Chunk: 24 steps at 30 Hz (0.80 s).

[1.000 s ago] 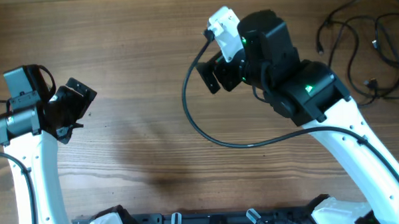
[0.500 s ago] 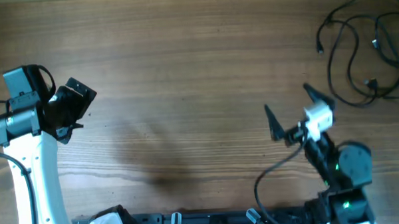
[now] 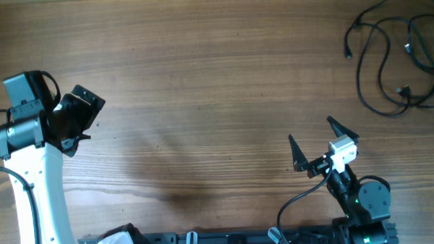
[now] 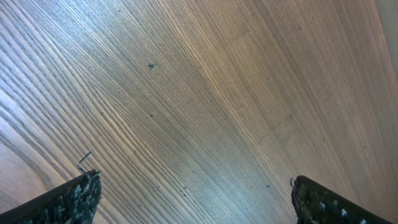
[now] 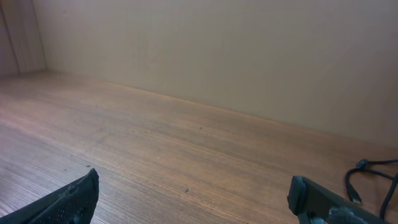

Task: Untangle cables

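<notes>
Lying near table's point(image 3: 201, 79) far-right edge: cables point(image 3: 399, 54) | left gripper point(image 3: 78, 118), right gripper point(image 3: 317, 140): wide

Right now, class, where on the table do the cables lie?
Overhead view: the cables lie tangled at the far right corner of the table, beyond the open right pincer, untouched.

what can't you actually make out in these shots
- Overhead: the cables run off the right edge, so their full extent and cord count are unclear; the plug ends are too small to identify.
- Right wrist: only a scrap of the cables shows, cut by the lower right corner.
- Left wrist: only bare table; the cables lie outside its frame.
</notes>
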{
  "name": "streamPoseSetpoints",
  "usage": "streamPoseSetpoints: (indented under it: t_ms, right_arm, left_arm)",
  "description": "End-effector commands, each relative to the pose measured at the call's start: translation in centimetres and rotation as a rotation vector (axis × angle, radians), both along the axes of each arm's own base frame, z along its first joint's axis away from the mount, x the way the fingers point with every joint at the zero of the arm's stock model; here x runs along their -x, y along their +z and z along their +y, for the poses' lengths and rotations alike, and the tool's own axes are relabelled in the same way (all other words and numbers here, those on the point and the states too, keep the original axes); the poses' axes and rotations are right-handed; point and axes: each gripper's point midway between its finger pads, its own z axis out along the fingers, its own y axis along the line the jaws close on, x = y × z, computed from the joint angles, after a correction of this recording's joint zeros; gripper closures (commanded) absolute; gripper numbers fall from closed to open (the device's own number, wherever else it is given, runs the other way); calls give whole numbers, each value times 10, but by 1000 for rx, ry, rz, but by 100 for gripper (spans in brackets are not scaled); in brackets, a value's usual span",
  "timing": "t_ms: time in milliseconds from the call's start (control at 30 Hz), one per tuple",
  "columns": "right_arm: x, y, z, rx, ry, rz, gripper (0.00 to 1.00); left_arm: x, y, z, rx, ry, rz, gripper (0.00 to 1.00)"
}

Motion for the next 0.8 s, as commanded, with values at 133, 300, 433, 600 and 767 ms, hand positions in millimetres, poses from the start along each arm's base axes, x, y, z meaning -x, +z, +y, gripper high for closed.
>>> streamPoseSetpoints:
  t_ms: [133,300,433,600,767]
  right_arm:
    - [1,4,0,-16,5,-13,0]
    - [1,4,0,-16,5,-13,0]
    - [1,4,0,-16,5,-13,0]
    - [1,3,0,-15,5,-12,0]
    - [1,3,0,-16,5,-11,0]
  left_arm:
    - [0,7,4,-18,6,-17,0]
    - [0,7,4,-18,6,-17,0]
    - [0,7,4,-17,6,-17,0]
    - [7,4,1,-8,2,9,0]
    - [5,54,-41,-144,-163,-345,0]
